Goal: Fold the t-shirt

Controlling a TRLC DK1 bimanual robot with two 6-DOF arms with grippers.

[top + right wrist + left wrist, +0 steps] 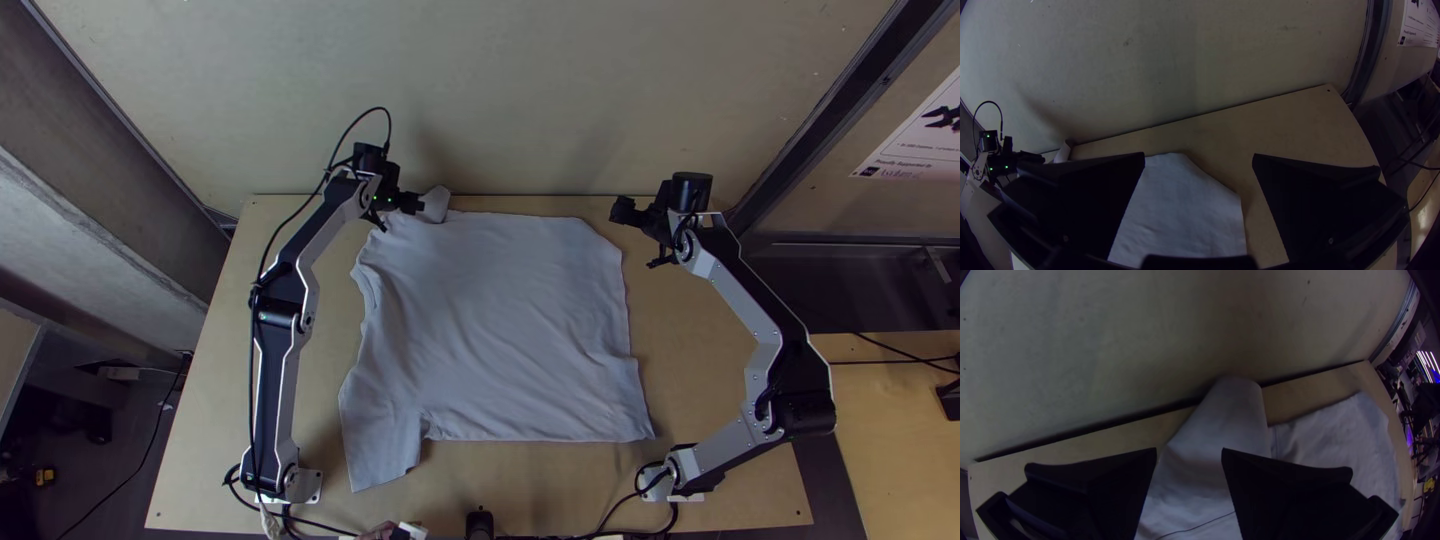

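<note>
Pale grey shirt point(500, 330) spread mid-table, long axis crosswise, collar end left; its far sleeve point(435, 205) is partly hidden by the left gripper point(416, 204), fingers parted. Right gripper point(620, 211), near the far hem corner, is spread.

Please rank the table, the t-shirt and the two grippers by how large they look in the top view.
1. Table
2. T-shirt
3. Left gripper and right gripper: too alike to rank, both far smaller than the shirt
</note>
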